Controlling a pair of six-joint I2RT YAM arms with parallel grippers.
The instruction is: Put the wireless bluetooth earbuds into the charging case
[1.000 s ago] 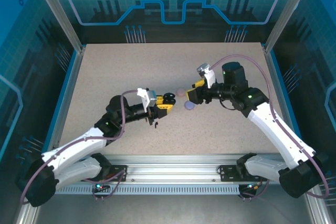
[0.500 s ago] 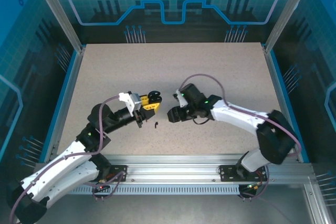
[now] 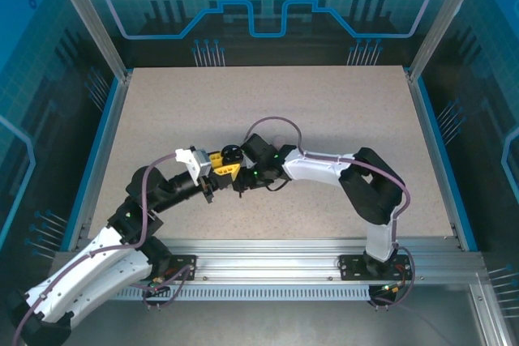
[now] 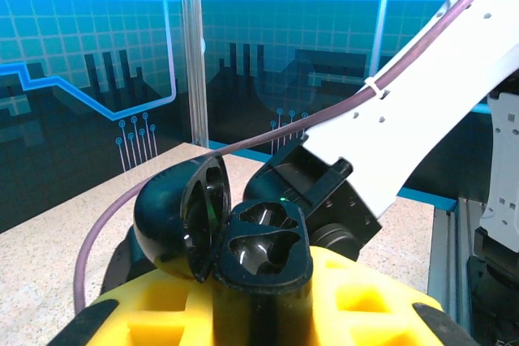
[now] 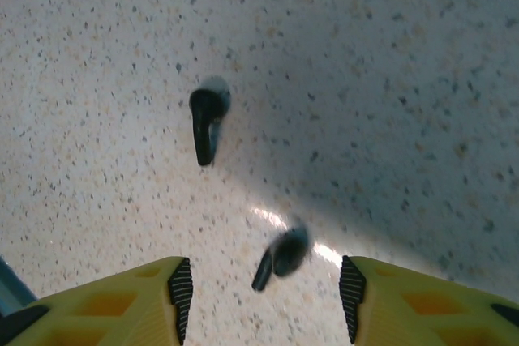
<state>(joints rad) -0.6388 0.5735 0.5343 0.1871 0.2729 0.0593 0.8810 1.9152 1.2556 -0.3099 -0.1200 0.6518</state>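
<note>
On table (image 5: pixel 405 79) under R gripper (image 5: pixel 263 304): black earbud (image 5: pixel 281 254).

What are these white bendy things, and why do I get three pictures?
They are two robot arms bolted to a speckled table. One picture looks down from above. The other two come from little cameras on each arm's wrist. The left gripper is shut on a black charging case, holding it up with its lid open; its two hollows look empty. The right gripper is open and low over the table. Two black earbuds lie loose there, the nearer one just ahead of its yellow fingers.
</note>
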